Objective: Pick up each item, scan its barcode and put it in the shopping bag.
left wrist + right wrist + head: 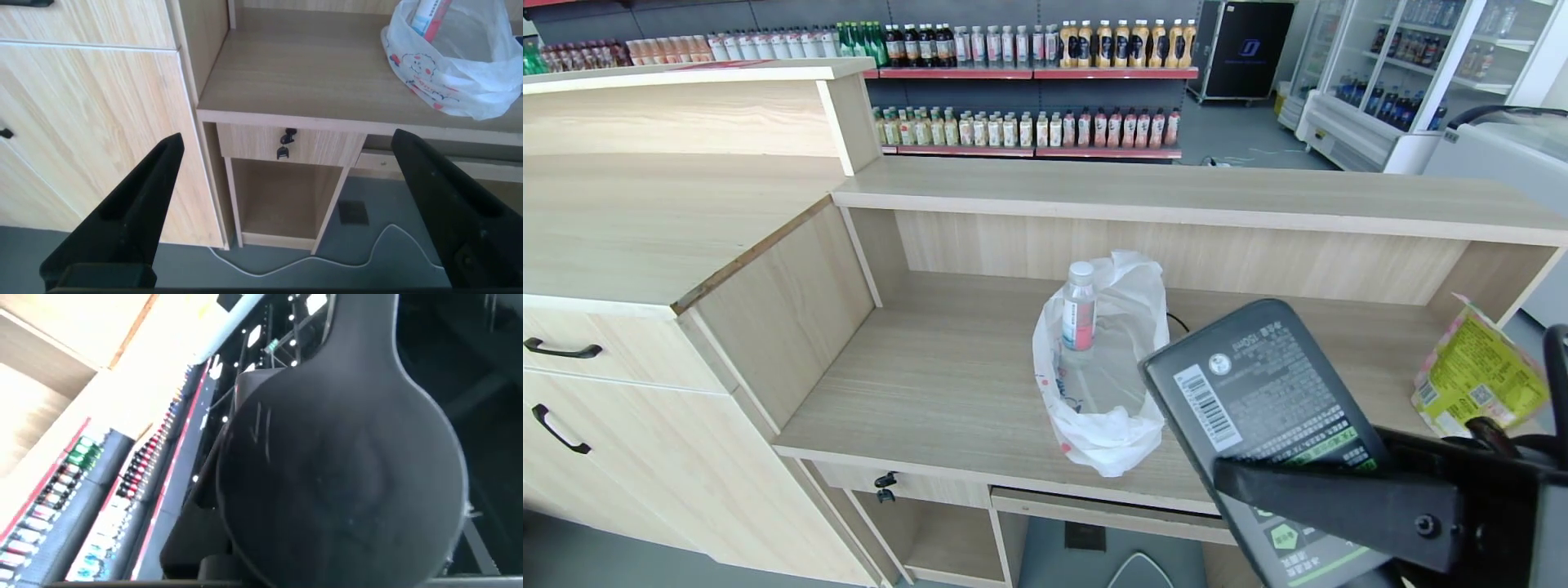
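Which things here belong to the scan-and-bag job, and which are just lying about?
Job:
- white plastic shopping bag
- clear bottle with red label, standing in the bag
- flat black packet with a white barcode label, held by the right gripper
- yellow-green snack packet on the wooden counter

Lying about:
- shelved drink bottles
- glass-door fridge
- drawer keys

Worktop (947,384): pale wood-grain laminate, matt, smooth. Shopping bag (1107,425): thin white plastic film, translucent, crinkled, slight sheen. Bottle (1079,314): clear plastic, glossy label. Dark pouch (1258,392): matt black plastic, white barcode sticker. Green pack (1478,376), worktop right edge: glossy printed film.
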You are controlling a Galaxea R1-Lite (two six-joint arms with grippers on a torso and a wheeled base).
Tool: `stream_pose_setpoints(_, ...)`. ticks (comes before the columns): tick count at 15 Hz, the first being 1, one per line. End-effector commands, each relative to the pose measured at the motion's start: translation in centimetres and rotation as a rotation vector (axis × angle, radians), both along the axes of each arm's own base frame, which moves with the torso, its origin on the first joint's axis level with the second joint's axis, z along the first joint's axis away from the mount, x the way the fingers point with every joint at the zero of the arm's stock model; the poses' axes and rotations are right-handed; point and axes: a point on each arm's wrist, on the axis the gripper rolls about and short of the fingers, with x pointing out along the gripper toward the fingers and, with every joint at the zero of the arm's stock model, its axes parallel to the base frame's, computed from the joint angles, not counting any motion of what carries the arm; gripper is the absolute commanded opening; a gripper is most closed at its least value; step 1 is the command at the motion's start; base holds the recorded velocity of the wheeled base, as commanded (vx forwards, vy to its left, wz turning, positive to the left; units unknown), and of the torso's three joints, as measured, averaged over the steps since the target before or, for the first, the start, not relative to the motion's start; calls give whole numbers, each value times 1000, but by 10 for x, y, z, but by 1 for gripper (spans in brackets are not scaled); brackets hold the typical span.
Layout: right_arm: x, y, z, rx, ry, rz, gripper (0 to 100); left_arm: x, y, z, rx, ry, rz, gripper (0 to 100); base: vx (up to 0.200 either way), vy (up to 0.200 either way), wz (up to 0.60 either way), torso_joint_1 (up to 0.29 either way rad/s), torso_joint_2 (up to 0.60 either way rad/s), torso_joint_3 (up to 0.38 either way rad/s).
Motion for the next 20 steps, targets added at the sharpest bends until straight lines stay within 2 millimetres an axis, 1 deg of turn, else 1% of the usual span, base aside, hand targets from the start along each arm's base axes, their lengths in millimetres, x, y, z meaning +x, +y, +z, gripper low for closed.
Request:
stream_pose_setpoints(1, -7, -7, 9, 35, -31, -2, 0, 0, 0, 0, 0, 1, 0, 100, 0, 0, 0, 0, 0, 0)
stream_pose_setpoints(4, -9, -10, 15, 60, -35, 2, 0, 0, 0, 0, 0, 1, 0, 100, 0, 0, 0, 0, 0, 0)
stream_pose_setpoints(12, -15, -11, 17, 69, -31, 20, 0, 0, 0, 0, 0, 1, 0, 100, 0, 0, 0, 0, 0, 0)
stream_pose_setpoints(19, -16, -10, 18, 72, 7, 34, 0, 0, 0, 0, 0, 1, 0, 100, 0, 0, 0, 0, 0, 0)
stream_pose_setpoints(20, -14, -11, 20, 88, 48, 22, 0, 0, 0, 0, 0, 1, 0, 100, 0, 0, 0, 0, 0, 0)
